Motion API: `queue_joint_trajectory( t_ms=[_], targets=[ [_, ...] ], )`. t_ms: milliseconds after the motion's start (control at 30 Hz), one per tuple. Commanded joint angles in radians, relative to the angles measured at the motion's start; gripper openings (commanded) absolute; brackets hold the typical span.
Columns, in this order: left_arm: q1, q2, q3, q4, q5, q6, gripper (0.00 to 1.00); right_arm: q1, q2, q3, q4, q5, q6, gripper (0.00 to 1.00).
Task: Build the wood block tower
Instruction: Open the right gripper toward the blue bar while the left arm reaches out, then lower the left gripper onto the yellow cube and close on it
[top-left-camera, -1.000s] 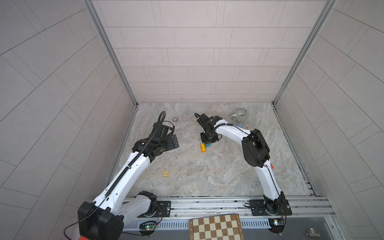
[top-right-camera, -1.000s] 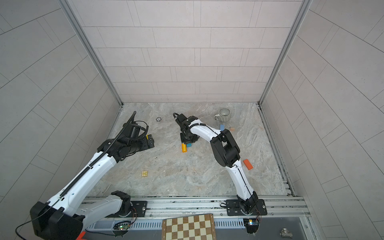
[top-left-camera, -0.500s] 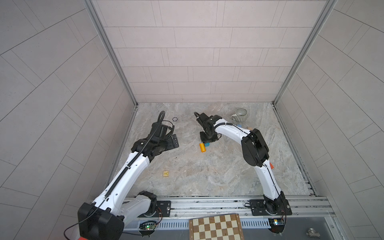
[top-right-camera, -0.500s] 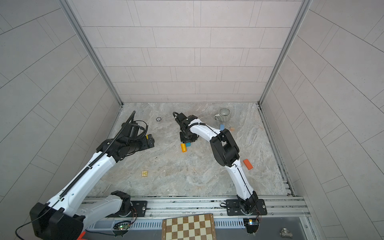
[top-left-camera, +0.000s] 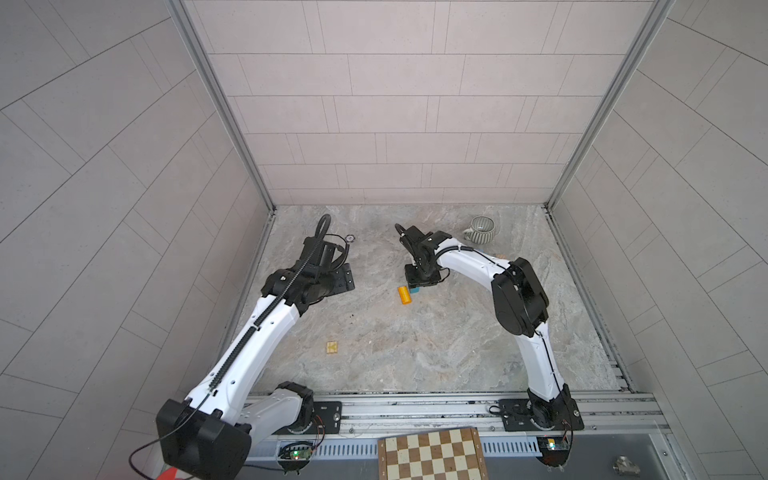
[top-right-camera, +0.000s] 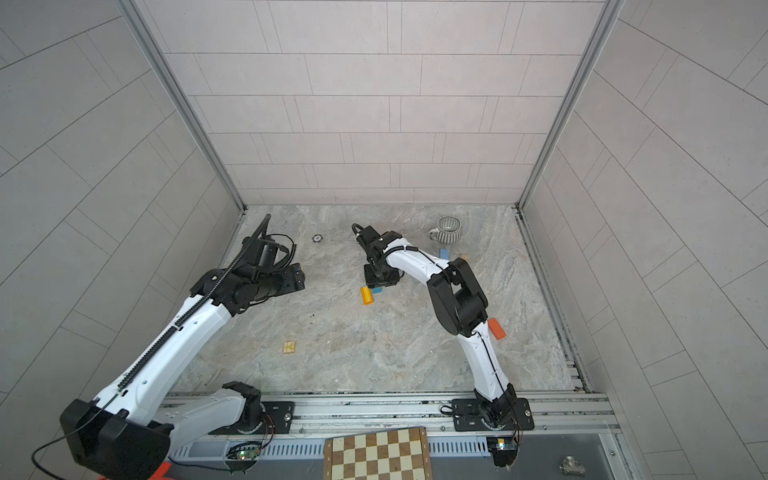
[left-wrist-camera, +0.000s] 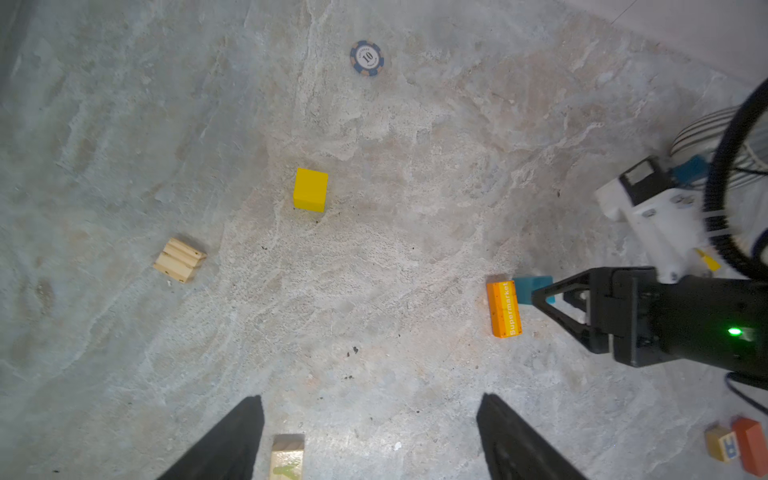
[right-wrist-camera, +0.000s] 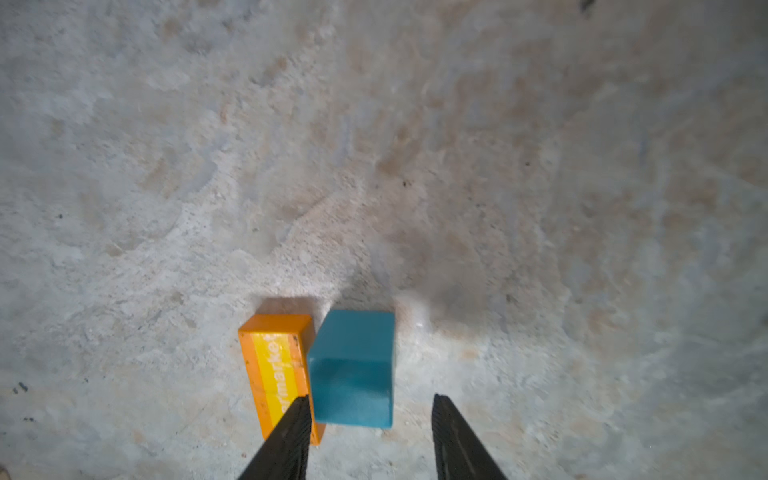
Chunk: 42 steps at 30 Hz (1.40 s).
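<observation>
My right gripper is open low over the floor, and a blue block lies between its fingers with a gap to one of them. An orange "Supermarket" block lies flat against the blue one; both top views show the pair. Left of them my left gripper hangs open with nothing between its fingers. A yellow cube and a grooved natural block lie apart. No tower shows in any view.
A striped mug stands at the back right, with a blue block near it. An orange-red block lies by the right arm's elbow. A flat yellow piece, a poker chip and a chessboard outside the rail also show.
My right gripper's jaws have spread apart around the blue block. Both arms have stayed almost where they were.
</observation>
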Motion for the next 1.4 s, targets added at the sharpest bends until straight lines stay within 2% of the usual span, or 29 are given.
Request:
queue_joint_trajectory(
  t_ms=[0,133,200,400,567,633,667,700,767,833,900,933,1100,1267,1367],
  targets=[
    [0.009,0.064,0.064,-0.066,-0.047,0.026,0.79,-0.041,-0.153,-0.084,0.053,-0.021,-0.023,0.5],
    [0.015,0.163,0.145,-0.089,-0.049,0.091,0.75,-0.079,-0.301,-0.235,0.134,-0.051,-0.053,0.53],
    [0.023,0.211,0.189,-0.09,-0.034,0.145,0.76,-0.096,-0.38,-0.315,0.186,-0.064,-0.06,0.56],
    [0.083,0.417,0.394,-0.179,-0.012,0.233,0.9,-0.145,-0.632,-0.585,0.39,-0.113,-0.042,0.69],
    [0.103,0.567,0.497,-0.22,-0.046,0.276,1.0,-0.16,-0.822,-0.774,0.495,-0.082,-0.02,0.78],
    [0.112,0.636,0.534,-0.227,-0.031,0.282,1.0,-0.16,-0.922,-0.904,0.609,-0.067,0.03,0.87],
    [0.114,0.669,0.555,-0.237,-0.027,0.289,1.0,-0.158,-0.961,-0.969,0.676,-0.064,0.038,0.96],
    [0.114,0.704,0.578,-0.242,-0.033,0.293,1.0,-0.159,-1.019,-1.041,0.75,-0.039,0.06,0.99],
    [0.115,0.759,0.601,-0.232,-0.039,0.303,0.97,-0.167,-1.115,-1.134,0.836,-0.003,0.076,0.99],
    [0.122,0.807,0.62,-0.222,-0.052,0.308,0.86,-0.169,-1.192,-1.199,0.85,0.023,0.071,0.99],
    [0.132,0.848,0.636,-0.22,-0.063,0.305,0.74,-0.169,-1.237,-1.228,0.86,0.03,0.072,0.99],
    [0.136,0.864,0.639,-0.214,-0.069,0.304,0.71,-0.169,-1.253,-1.242,0.867,0.032,0.075,1.0],
    [0.157,0.91,0.626,-0.187,-0.077,0.295,0.71,-0.169,-1.232,-1.262,0.911,0.01,0.095,0.99],
    [0.174,0.933,0.618,-0.159,-0.064,0.308,0.78,-0.169,-1.183,-1.262,0.943,-0.029,0.115,1.0],
    [0.193,0.956,0.636,-0.158,-0.028,0.314,0.79,-0.168,-1.185,-1.265,0.949,-0.033,0.114,0.99]
  ],
)
